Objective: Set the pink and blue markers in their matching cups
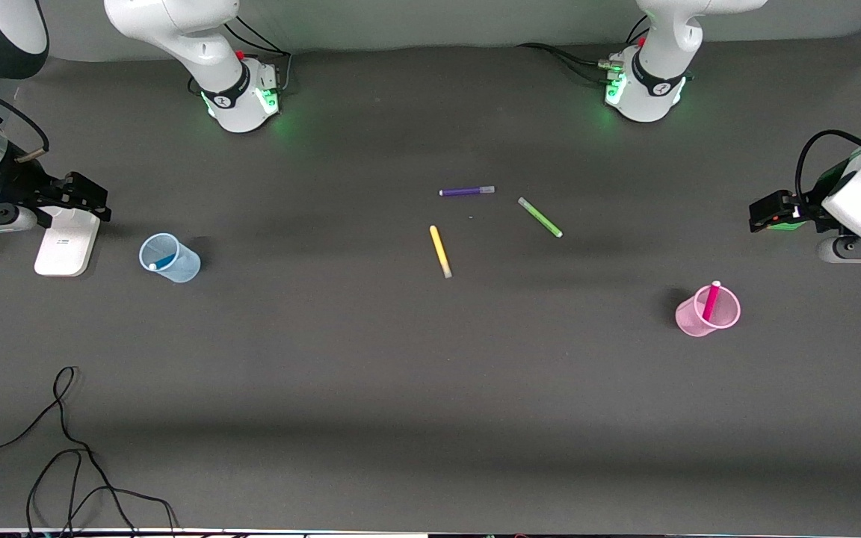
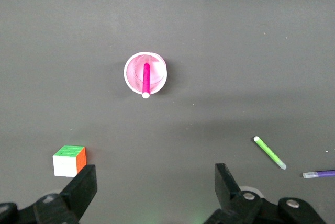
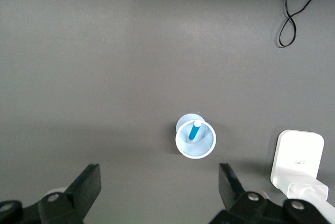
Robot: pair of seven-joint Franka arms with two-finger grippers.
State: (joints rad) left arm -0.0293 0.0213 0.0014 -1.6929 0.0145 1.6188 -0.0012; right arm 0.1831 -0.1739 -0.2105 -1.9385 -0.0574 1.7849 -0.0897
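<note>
Standing upright in the small translucent pale pink plastic cup [image 1: 707,312] is the thin magenta-pink marker [image 1: 711,300], pale cap poking above the rim, there near the left arm's end of the table. Over toward the right arm's end, the small translucent pale blue plastic cup [image 1: 170,258] holds the bright blue marker [image 1: 163,261], leaning inside with its pale cap at the rim. Both pens in, colour to colour!

The left gripper [image 2: 154,195] hangs high at the left arm's edge of the table, black fingers [image 2: 81,190] spread wide apart with nothing between them, and its wrist view looks straight down at the pink cup. A small colourful puzzle cube [image 2: 69,160] sits on the mat close by that edge. The right gripper [image 3: 159,190] hovers at the right arm's edge, fingers [image 3: 86,185] just as wide and bare, the blue cup below it, with a flat white rounded plastic block [image 1: 66,240] beside it.

Mid-table lie three loose pens, well apart from both cups: the purple marker [image 1: 466,191], the light green marker [image 1: 539,217] and the yellow marker [image 1: 440,251] nearest the front camera. A thin black cable [image 1: 64,448] loops near the front corner at the right arm's end.
</note>
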